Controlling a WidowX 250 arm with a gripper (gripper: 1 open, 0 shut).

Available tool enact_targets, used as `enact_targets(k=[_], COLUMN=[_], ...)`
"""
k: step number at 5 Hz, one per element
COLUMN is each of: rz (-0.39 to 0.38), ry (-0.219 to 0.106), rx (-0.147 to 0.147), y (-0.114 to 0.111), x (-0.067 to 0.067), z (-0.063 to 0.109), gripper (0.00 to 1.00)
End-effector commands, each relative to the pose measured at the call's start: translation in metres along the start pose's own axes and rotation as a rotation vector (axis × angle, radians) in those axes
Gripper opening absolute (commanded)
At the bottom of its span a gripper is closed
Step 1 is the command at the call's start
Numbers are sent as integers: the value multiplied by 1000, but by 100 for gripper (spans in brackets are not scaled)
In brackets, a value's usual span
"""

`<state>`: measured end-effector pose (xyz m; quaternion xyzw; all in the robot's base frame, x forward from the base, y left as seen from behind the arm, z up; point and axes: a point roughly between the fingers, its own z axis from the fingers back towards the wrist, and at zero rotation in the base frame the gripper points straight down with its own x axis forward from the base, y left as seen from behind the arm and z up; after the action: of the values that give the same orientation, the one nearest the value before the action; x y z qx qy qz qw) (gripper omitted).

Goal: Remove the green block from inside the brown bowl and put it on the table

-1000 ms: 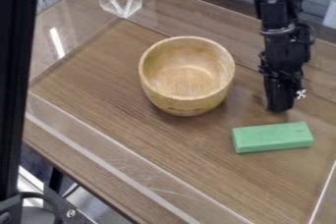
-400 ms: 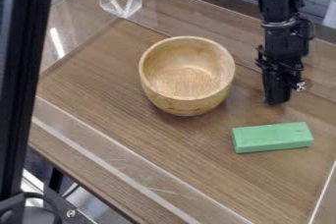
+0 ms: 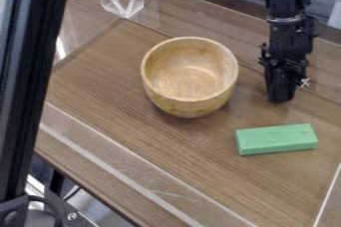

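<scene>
The green block (image 3: 277,138) lies flat on the table (image 3: 120,92), clear of the empty brown bowl (image 3: 190,76), so my gripper (image 3: 281,97) holds nothing and hangs beside the bowl, fingers seemingly near-closed though I cannot tell for certain.

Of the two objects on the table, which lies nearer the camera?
The flat bright green rectangular block, lying on the wood-grain table at lower right; the round tan wooden bowl sits farther back.
</scene>
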<state>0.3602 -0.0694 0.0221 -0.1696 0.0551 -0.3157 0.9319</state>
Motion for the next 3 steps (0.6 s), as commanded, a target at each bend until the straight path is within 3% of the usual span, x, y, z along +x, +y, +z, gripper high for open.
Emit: enact_targets(k=[1,2,3], rz=[-63,-113,-68], ry=[-37,-32,-64], rx=[21,11,-12], y=[6,10,8], x=[3,-2,-2], z=[18,19,24], gripper=[0,0,0])
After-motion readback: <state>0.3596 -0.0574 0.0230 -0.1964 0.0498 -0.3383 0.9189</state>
